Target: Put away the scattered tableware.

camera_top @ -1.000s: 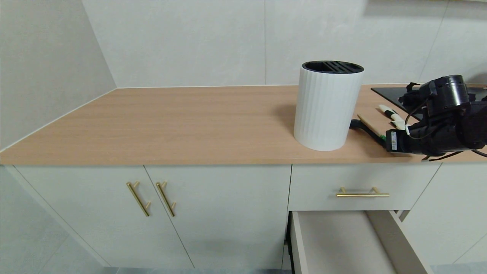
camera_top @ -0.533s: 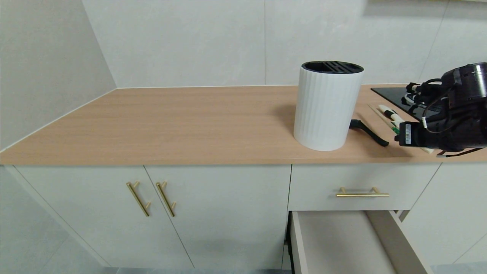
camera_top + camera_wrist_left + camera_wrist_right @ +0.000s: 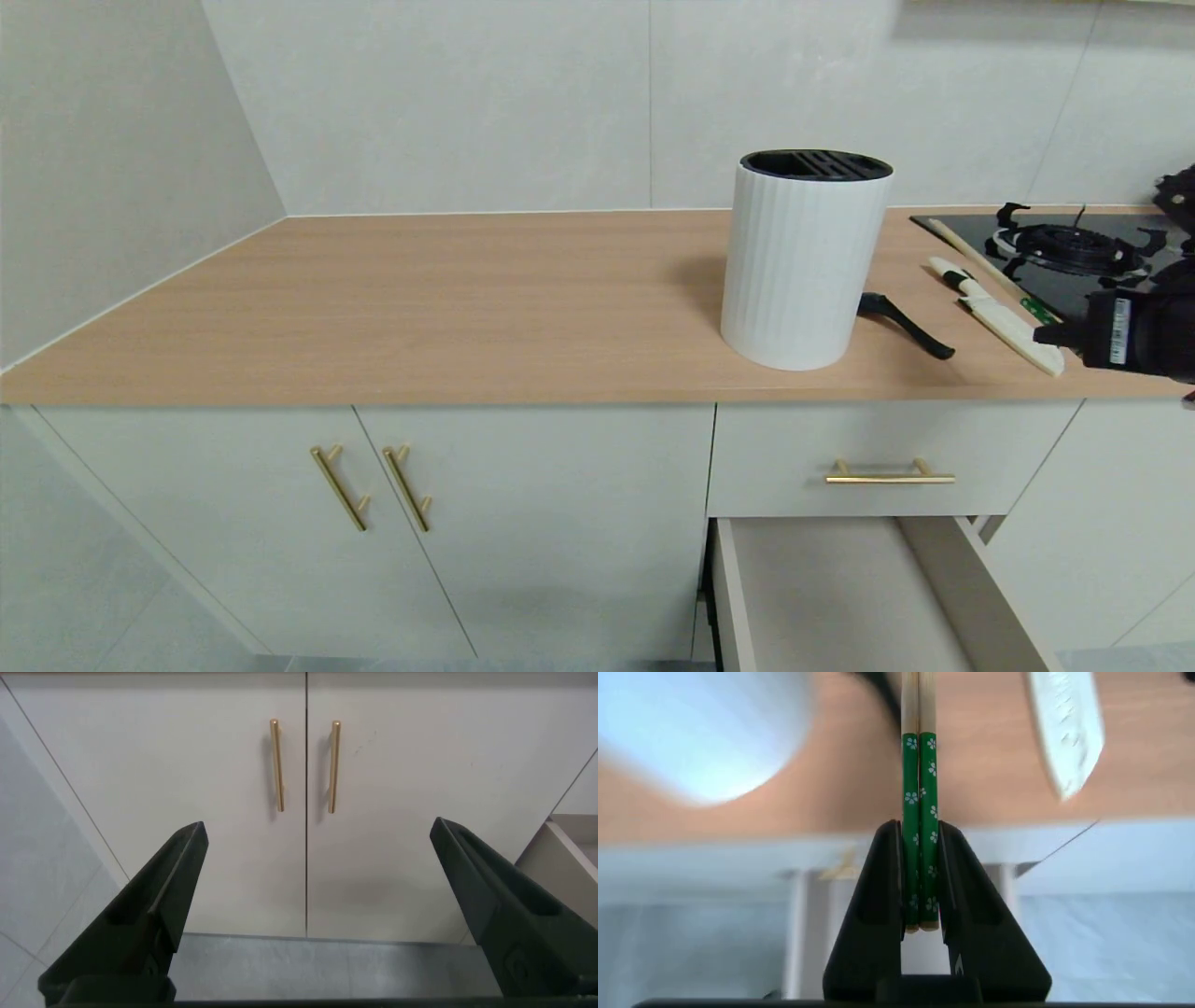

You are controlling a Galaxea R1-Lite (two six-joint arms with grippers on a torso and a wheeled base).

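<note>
My right gripper (image 3: 920,838) is shut on a pair of wooden chopsticks (image 3: 920,761) with green flowered ends. In the head view that gripper (image 3: 1053,332) is at the counter's right edge, and the chopsticks (image 3: 976,258) slant back toward the stove. A white knife (image 3: 997,317) lies beside them on the counter, its blade (image 3: 1064,728) close to the gripper. A black-handled utensil (image 3: 907,326) lies against the tall white ribbed holder (image 3: 801,263). My left gripper (image 3: 318,833) is open and holds nothing, low in front of the cabinet doors.
A black gas stove (image 3: 1064,247) sits at the counter's back right. Below the counter, a lower drawer (image 3: 840,597) stands pulled out under a closed drawer with a gold handle (image 3: 890,477). Two cabinet doors with gold handles (image 3: 304,765) face the left gripper.
The right arm has swung to the right, away from the white holder, taking the chopsticks along. The knife and the black-handled utensil have come into full view.
</note>
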